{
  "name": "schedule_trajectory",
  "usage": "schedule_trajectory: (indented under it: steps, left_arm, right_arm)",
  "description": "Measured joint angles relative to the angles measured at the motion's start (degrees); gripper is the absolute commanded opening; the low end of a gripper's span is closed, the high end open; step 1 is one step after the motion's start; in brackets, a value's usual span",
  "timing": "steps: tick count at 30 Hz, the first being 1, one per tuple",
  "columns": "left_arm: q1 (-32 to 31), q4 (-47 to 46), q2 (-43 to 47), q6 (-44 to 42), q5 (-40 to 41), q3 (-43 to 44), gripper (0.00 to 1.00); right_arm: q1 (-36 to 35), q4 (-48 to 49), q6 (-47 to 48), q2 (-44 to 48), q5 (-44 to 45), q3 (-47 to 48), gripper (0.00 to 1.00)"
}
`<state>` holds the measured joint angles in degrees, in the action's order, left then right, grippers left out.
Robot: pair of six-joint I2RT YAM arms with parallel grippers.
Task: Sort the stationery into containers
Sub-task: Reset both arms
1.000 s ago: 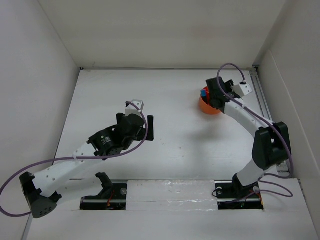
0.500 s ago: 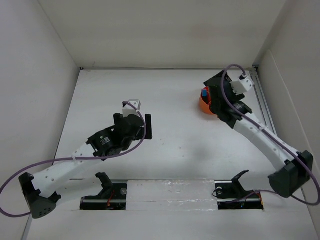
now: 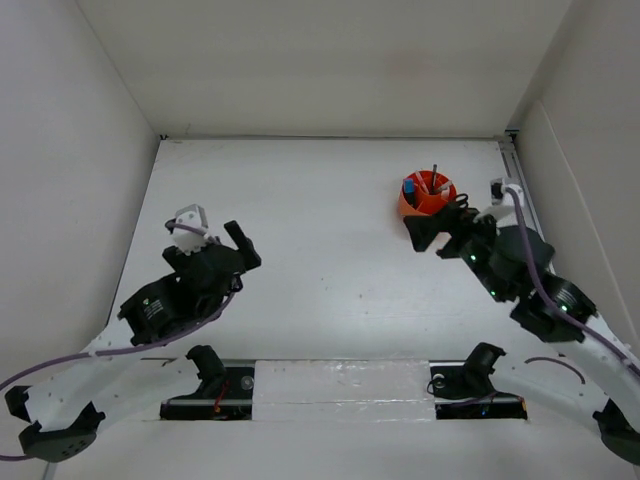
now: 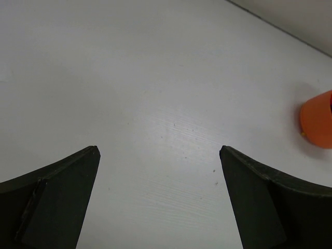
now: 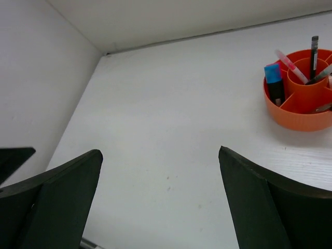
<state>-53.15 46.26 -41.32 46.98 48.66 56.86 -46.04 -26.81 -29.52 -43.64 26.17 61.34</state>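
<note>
The round orange organiser (image 3: 428, 203) stands at the back right of the table. It holds a blue-capped highlighter (image 5: 273, 83), a pink pen (image 5: 290, 65) and a dark pen (image 5: 314, 49) upright in its compartments. My right gripper (image 3: 432, 238) hovers just in front of the organiser, open, with nothing between its fingers (image 5: 161, 155). My left gripper (image 3: 241, 246) is over the near left of the table, also open and empty (image 4: 158, 150). In the left wrist view the organiser (image 4: 319, 126) shows only at the right edge.
White walls close the table in at the back and on both sides. The arm bases (image 3: 210, 385) sit along the near edge. A metal rail (image 3: 522, 190) runs along the right wall behind the organiser.
My right arm has drawn back from over the organiser toward the near right, with its jaws opened wide. My left arm has pulled back to the left and nearer its base.
</note>
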Motion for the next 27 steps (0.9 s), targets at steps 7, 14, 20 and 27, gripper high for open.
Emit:
schedule_trajectory:
  steps: [7,14,20,27]
  left_arm:
    - [0.0,3.78,9.7,4.09,3.76,0.9,1.0]
    - [0.52,5.11,14.36,5.03,5.14,1.36,1.0]
    - [1.25,5.35,18.6,5.18,5.33,1.38,1.0]
    - [1.25,5.4,19.8,5.18,5.38,1.42,1.0]
  right_arm:
    - [-1.22,-13.84,1.46,19.45,0.57,2.29,1.0]
    - [-3.67,-20.85,2.19,30.12,1.46,7.63,1.0]
    - [-3.91,-23.37,2.36,31.74,2.36,9.92,1.0]
    - [-3.91,-25.73,2.38,31.61,2.58,9.92,1.0]
